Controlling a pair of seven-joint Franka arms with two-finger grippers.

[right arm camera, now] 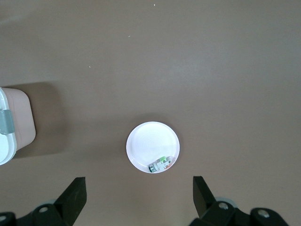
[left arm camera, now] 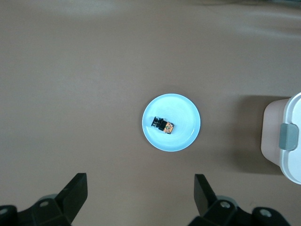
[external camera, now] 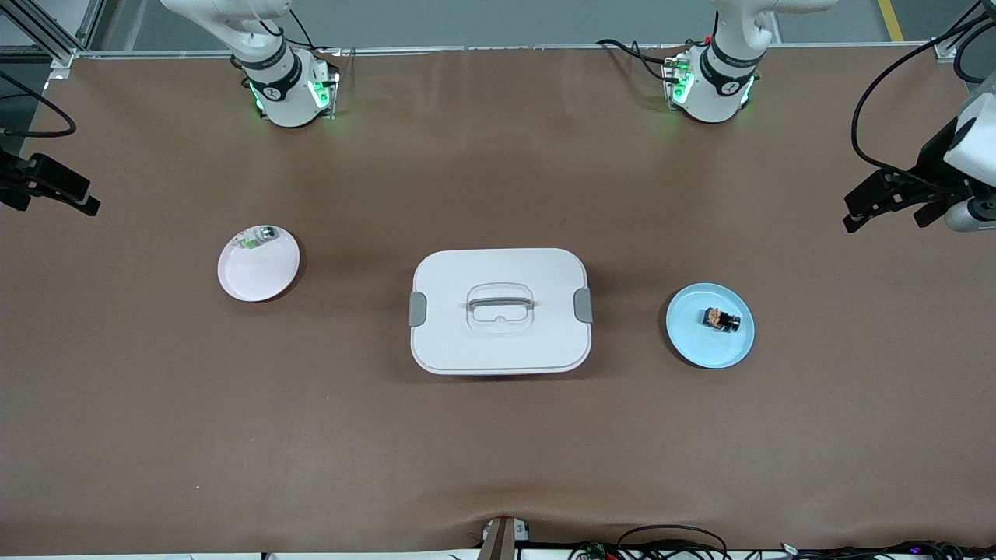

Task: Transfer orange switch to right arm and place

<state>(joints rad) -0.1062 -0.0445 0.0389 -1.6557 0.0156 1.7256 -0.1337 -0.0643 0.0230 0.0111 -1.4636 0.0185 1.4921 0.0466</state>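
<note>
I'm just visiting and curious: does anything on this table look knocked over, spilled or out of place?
Nothing stands out. The orange switch lies on its side on the blue plate, a small clear-green part lies on the white plate, and the white lidded box sits closed between them. The left gripper and right gripper wait open at the table's ends.

A broad brown table (external camera: 498, 443) carries only three obstacles, strung in a row across its middle: a round pale pink plate (external camera: 253, 280) toward the right arm's end, a white rectangular lidded box with grey side latches (external camera: 499, 342) at the centre, and a round light blue plate (external camera: 700, 346) toward the left arm's end. Wide bare strips run along the edge by the arm bases and along the edge nearest the front camera. Open gaps separate the box from each plate.
</note>
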